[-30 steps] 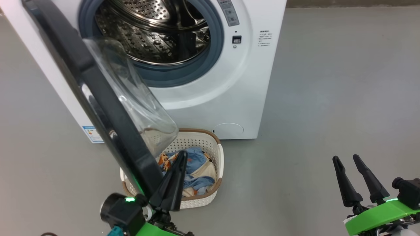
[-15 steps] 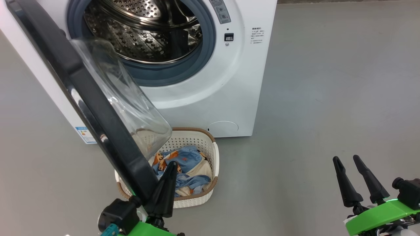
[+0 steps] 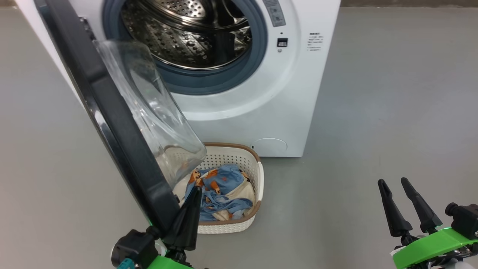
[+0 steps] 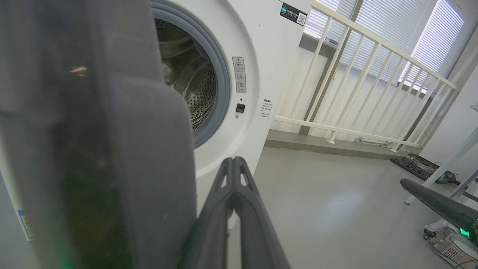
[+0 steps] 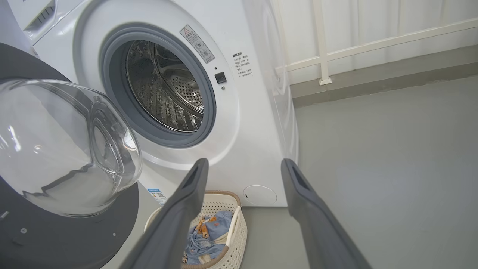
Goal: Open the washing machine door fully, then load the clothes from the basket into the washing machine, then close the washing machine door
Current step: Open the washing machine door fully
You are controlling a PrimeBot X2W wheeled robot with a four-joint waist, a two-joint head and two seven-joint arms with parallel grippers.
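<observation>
Under everything lies a smooth grey floor (image 3: pixel 373 93) with a dull sheen. In my left wrist view a white railing (image 4: pixel 373 74) runs along the wall at the upper right, with pale blinds (image 4: pixel 429 33) behind it.

On that floor, in the upper middle of the head view, stands the washing machine (image 3: pixel 261 112), white, with a grey gasket (image 3: pixel 209 80) around a perforated steel drum (image 3: pixel 194 33). The washing machine door (image 3: pixel 112 123) hangs open, running in a diagonal from the upper left of the frame towards the bottom centre. Its black rim (image 3: pixel 157 194) is wide and glossy, and its clear glass bowl (image 3: pixel 157 119) bulges towards the right.

Below the bowl, at lower centre, the cream basket (image 3: pixel 231 224) sits on the floor in front of the machine, its left side hidden behind the door. The clothes (image 3: pixel 224 183) lie bunched inside it, light blue with orange-brown prints and some cream fabric.

My left gripper (image 3: pixel 194 192) rises from the bottom edge with its two dark fingers pressed together and nothing between them. It lies just beside the lower end of the door's rim, on the bowl side. I cannot tell whether it touches the rim. Its tip overlaps the clothes in the frame.

My right gripper (image 3: pixel 393 181) sits at the lower right, fingers spread wide and empty, well apart from door and basket.
</observation>
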